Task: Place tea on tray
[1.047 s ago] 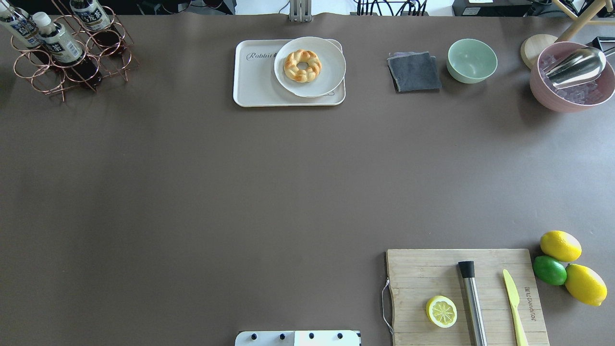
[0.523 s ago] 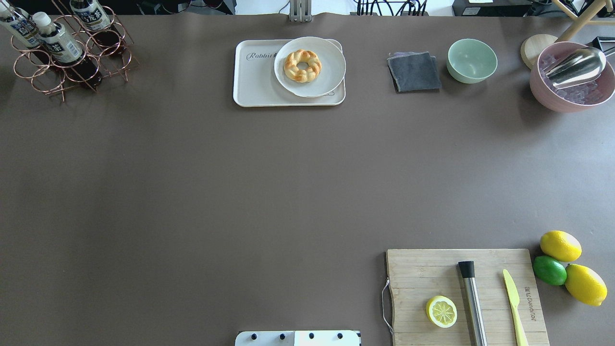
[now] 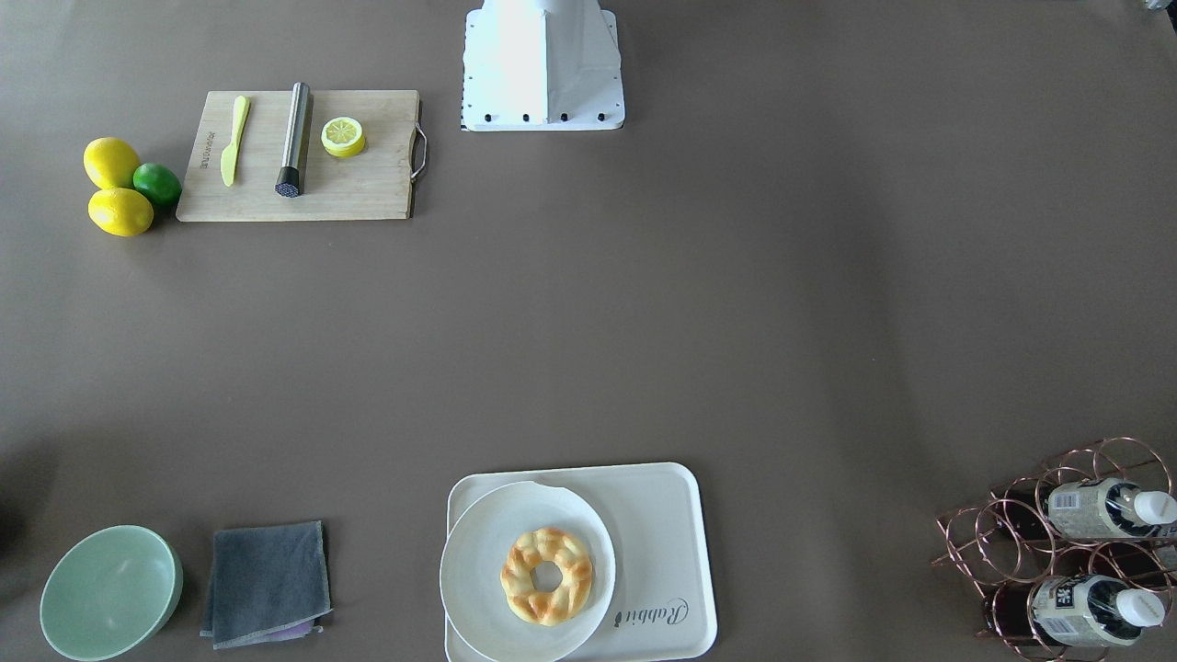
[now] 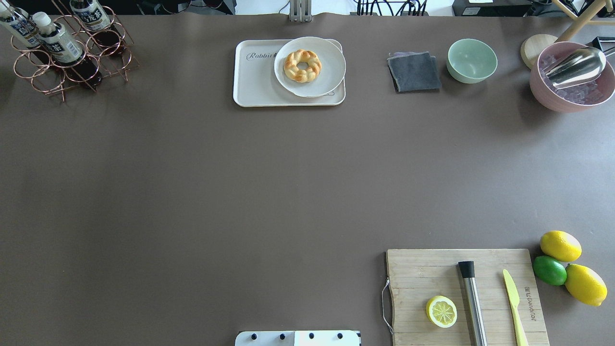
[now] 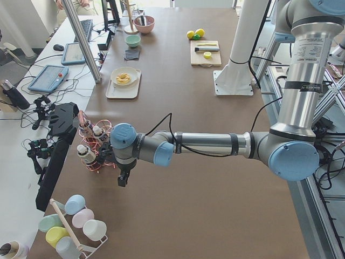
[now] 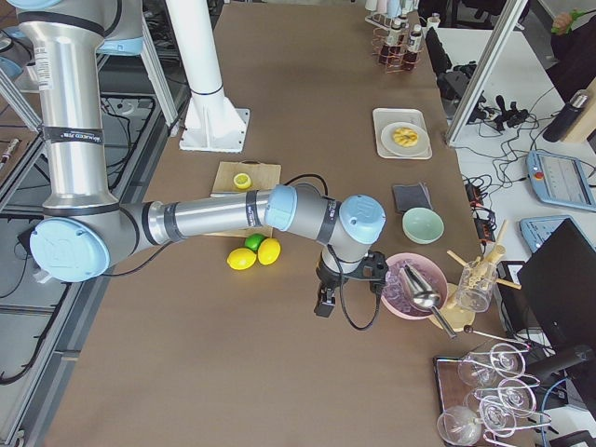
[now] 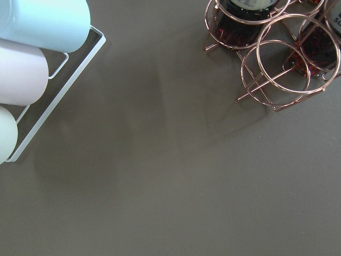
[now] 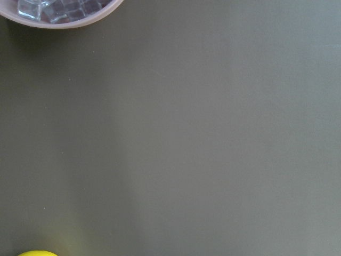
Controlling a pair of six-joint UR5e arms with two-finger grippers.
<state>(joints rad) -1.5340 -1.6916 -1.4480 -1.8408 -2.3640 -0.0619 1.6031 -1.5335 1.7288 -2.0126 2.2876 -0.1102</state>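
Note:
Three tea bottles (image 4: 60, 44) with white caps lie in a copper wire rack (image 4: 43, 79) at the far left corner; two of them show in the front-facing view (image 3: 1094, 508). The cream tray (image 4: 254, 84) sits at the far middle and carries a round white plate (image 4: 331, 72) with a braided doughnut (image 4: 302, 65). My left gripper (image 5: 123, 178) hangs low over the table beside the rack, showing only in the left side view, so I cannot tell if it is open or shut. My right gripper (image 6: 323, 303) hangs near the pink bowl, and I cannot tell its state either.
A cutting board (image 4: 423, 269) with a lemon half, steel muddler and yellow knife is at the near right, with lemons and a lime (image 4: 549, 270) beside it. A grey cloth (image 4: 414, 72), green bowl (image 4: 472, 60) and pink ice bowl (image 4: 543, 86) line the far right. Pastel cups (image 7: 42, 21) sit near the left gripper.

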